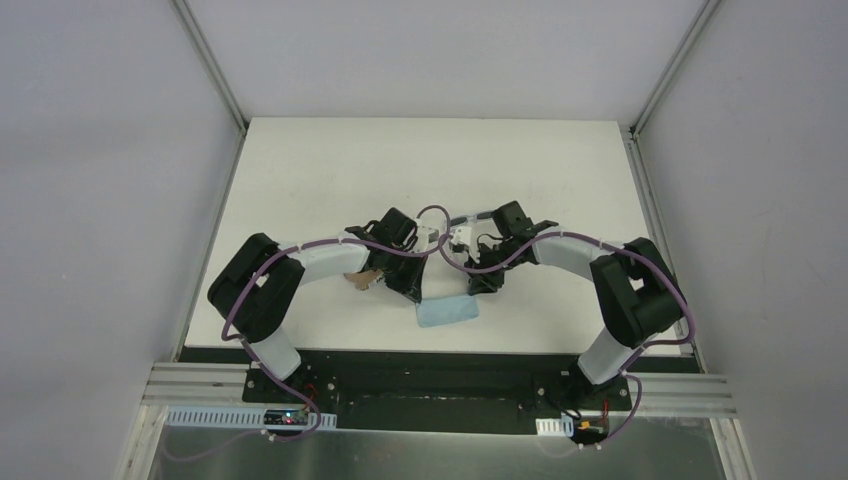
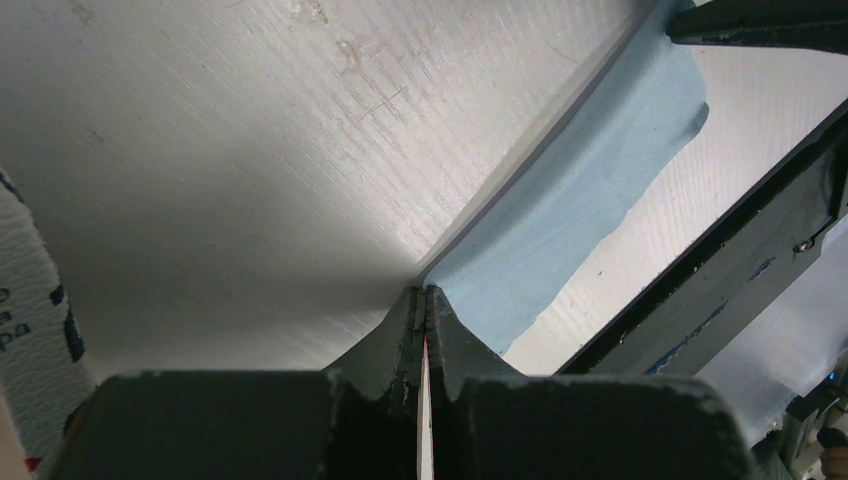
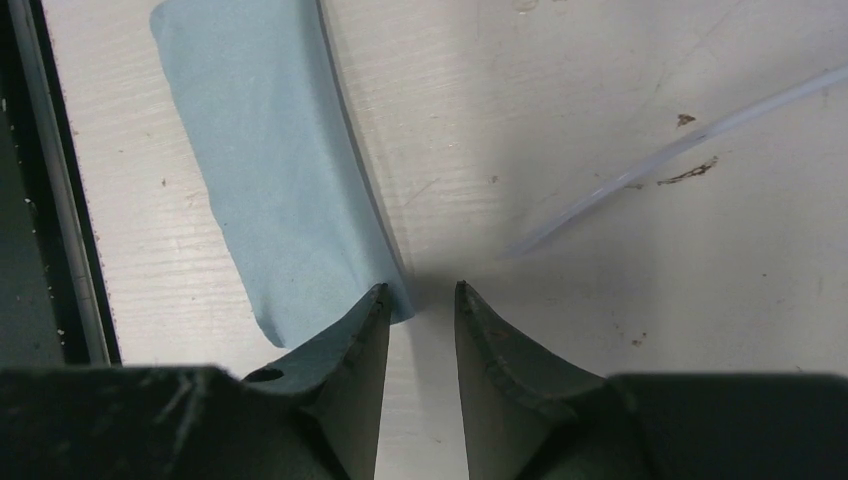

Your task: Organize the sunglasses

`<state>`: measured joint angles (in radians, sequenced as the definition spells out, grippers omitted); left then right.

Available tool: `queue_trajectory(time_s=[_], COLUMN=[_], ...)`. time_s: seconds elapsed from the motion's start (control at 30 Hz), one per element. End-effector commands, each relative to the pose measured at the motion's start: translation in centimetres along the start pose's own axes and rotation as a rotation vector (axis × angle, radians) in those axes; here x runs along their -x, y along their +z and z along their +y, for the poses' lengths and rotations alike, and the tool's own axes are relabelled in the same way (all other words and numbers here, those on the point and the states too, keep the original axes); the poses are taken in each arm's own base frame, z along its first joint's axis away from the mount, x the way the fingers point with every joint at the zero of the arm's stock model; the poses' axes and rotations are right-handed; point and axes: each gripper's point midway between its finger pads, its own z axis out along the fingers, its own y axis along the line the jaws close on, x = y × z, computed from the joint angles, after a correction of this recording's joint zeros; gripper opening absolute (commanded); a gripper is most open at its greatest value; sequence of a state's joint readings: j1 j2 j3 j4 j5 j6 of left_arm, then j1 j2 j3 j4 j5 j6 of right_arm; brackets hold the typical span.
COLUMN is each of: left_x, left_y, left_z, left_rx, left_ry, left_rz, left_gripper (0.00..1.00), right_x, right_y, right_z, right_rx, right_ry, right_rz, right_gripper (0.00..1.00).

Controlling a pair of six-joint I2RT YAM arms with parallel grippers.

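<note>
At lower centre, we are clamping our left gripper [image 2: 424,300] on a corner of the blue cloth; our right gripper [image 3: 420,295] is hanging slightly apart.

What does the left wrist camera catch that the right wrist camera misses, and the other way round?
Only left wrist: the left gripper shut on a corner of the blue cloth, and a sliver of printed case at the left edge. Only right wrist: a blurred pale rod. Both: the light blue cloth on the white table.
</note>
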<state>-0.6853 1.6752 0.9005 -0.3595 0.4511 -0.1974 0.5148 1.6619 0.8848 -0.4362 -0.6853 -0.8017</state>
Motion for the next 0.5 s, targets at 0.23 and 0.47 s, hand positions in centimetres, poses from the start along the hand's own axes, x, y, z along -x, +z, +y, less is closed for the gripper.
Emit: queue_trajectory(time_s=[0.23, 0.47], left_x=[-0.6, -0.5], left_y=[0.1, 0.1], left_z=[0.8, 0.7], left_rx=[0.025, 0.025], left_ry=[0.019, 0.021], left_rz=[0.016, 0.013], left_gripper=[0.0, 0.0], right_x=[1.8, 2.8], right_y=[-1.4, -1.8], right_z=[1.1, 0.4], right_rx=[0.068, 0.046], right_ry=[-0.056, -0.049], right_rz=[-0.049, -0.073], right_gripper=[0.34, 0.34])
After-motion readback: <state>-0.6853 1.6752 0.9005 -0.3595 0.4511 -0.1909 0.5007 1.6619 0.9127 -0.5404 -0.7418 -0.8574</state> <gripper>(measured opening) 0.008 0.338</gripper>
